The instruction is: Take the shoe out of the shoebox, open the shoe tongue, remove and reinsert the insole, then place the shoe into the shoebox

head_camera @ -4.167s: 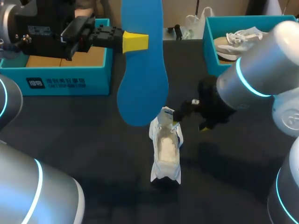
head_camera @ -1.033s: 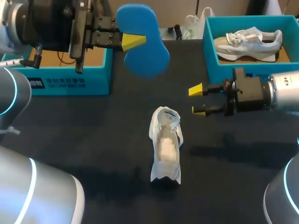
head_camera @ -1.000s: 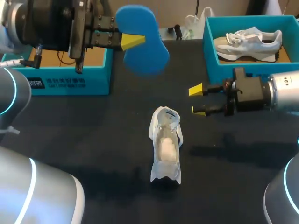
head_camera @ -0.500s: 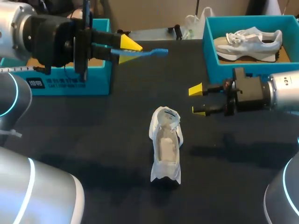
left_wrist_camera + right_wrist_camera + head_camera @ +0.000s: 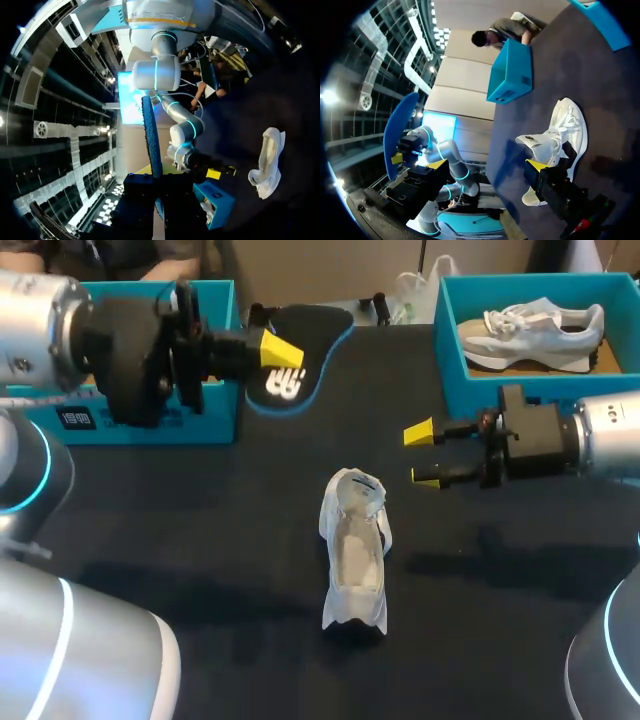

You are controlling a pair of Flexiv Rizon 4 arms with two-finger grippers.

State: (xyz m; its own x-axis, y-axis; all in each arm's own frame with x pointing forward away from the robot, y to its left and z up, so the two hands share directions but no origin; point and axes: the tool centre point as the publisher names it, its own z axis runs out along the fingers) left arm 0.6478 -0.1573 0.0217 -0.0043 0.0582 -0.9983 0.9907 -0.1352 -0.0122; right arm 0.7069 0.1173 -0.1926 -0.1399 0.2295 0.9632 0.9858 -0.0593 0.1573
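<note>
Insole (image 5: pixel 314 330) flipped, dark top face up

White shoe (image 5: pixel 355 565), black blue-edged insole (image 5: pixel 315 330)

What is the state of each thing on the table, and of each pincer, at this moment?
Left pincer: shut on the insole.
Insole: out of the shoe, dark face up.
Shoe: upright on the table, tongue open.
Right pincer: open, empty.
Left shoebox: open.
Right shoebox: open, holds a second shoe.
</note>
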